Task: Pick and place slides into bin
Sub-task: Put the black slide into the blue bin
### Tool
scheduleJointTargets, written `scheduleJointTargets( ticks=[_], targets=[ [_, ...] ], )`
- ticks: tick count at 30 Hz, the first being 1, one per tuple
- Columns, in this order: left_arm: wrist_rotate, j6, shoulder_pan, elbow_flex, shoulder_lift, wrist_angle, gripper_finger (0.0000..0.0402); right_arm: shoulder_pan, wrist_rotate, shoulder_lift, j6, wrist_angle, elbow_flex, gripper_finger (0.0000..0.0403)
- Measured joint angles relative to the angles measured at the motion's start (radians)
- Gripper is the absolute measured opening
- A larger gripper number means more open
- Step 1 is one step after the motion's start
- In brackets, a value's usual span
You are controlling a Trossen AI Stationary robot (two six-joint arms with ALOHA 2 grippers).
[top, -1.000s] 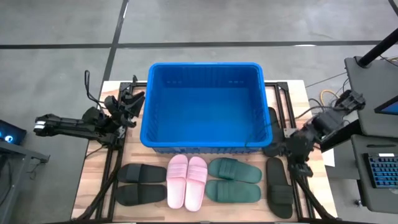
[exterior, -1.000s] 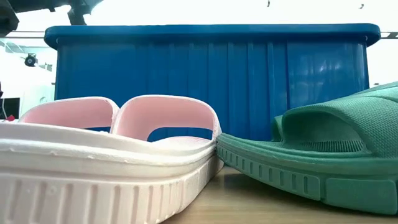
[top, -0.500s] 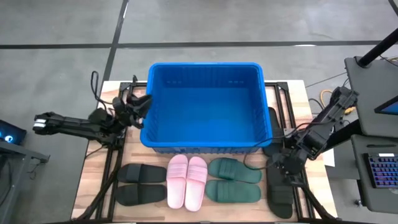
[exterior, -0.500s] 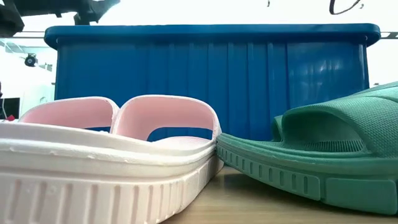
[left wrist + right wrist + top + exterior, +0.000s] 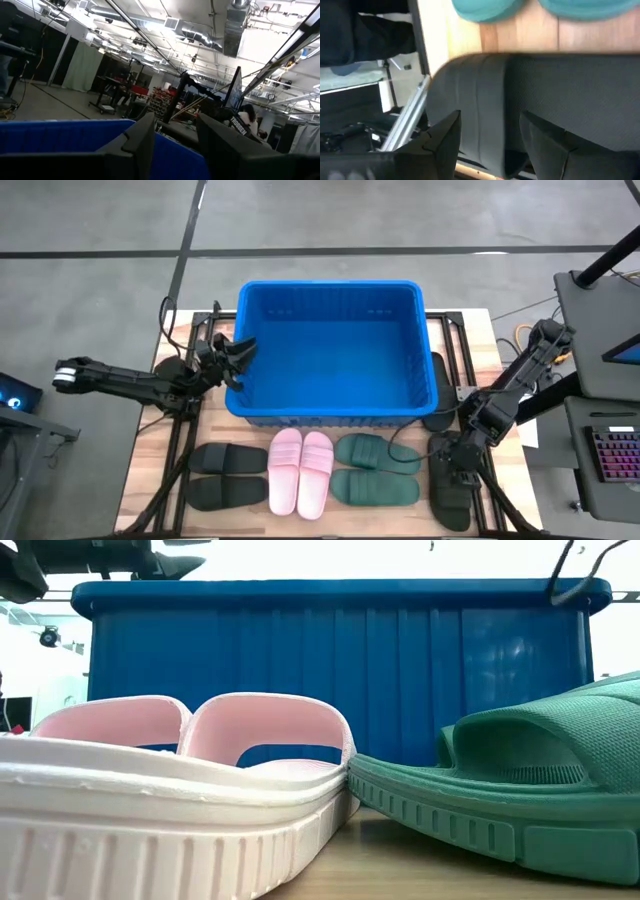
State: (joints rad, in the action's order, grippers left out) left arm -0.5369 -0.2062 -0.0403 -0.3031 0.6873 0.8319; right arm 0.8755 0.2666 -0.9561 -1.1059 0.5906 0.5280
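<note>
Lower right of frame: right gripper (image 5: 455,467) spread over black slide (image 5: 449,484), nothing pinched. Probably light, flexible rubber; best grabbed at strap. Left gripper (image 5: 237,357) part-spread, empty, beside bin (image 5: 330,288).

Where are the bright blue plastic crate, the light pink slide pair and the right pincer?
Bright blue plastic crate (image 5: 330,286): high view, far rim.
Light pink slide pair (image 5: 300,454): high view, straps.
Right pincer (image 5: 452,476): high view, fingertips over black slide.
</note>
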Motion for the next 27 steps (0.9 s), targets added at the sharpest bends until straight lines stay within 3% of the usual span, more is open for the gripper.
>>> scheduleJointTargets(
  ticks=[9, 20, 27],
  targets=[
    [0.0, 0.0, 0.0, 0.0, -0.002, 0.004, 0.0132, 0.061, 0.022, -0.015, -0.023, -0.137, -0.035, 0.0194],
    [0.0, 0.002, 0.0, 0.0, -0.002, 0.006, 0.0132, 0.083, 0.025, -0.094, -0.068, -0.168, -0.053, 0.0194],
    [0.0, 0.003, 0.0, 0.0, 0.001, 0.005, 0.0132, 0.083, 0.086, -0.164, -0.057, -0.239, -0.053, 0.0175]
  ],
)
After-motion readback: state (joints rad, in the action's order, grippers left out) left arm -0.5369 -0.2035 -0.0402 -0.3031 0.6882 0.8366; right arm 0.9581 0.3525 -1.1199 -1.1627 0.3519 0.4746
